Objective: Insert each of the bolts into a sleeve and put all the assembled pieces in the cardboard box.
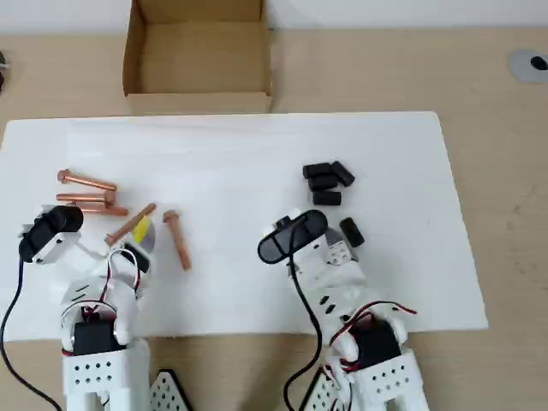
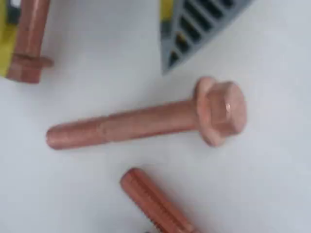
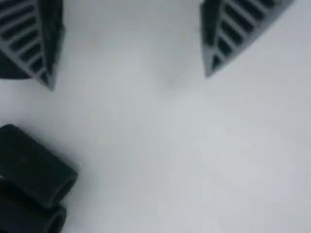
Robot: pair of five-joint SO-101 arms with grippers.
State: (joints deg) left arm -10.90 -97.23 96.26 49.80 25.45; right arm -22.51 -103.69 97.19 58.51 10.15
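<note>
Several copper bolts lie on the left of the white mat [image 1: 240,145]: three side by side [image 1: 86,199], a slanted one [image 1: 130,224] and one apart [image 1: 177,240]. My left gripper [image 1: 135,244] stands open low over them. In the left wrist view its ribbed fingertip [image 2: 194,29] hangs above a whole bolt [image 2: 146,121], with another bolt [image 2: 29,39] beside the yellow-taped finger [image 2: 4,43]. Black sleeves [image 1: 325,184] cluster right of centre, and one sleeve [image 1: 352,231] lies alone. My right gripper [image 3: 129,75] is open over bare mat, next to sleeves [image 3: 29,165].
The open cardboard box [image 1: 199,56] stands on the wooden table behind the mat's far left edge. A third bolt's shank [image 2: 155,204] pokes into the left wrist view. Bare mat stretches between the bolts and the sleeves and along the far side.
</note>
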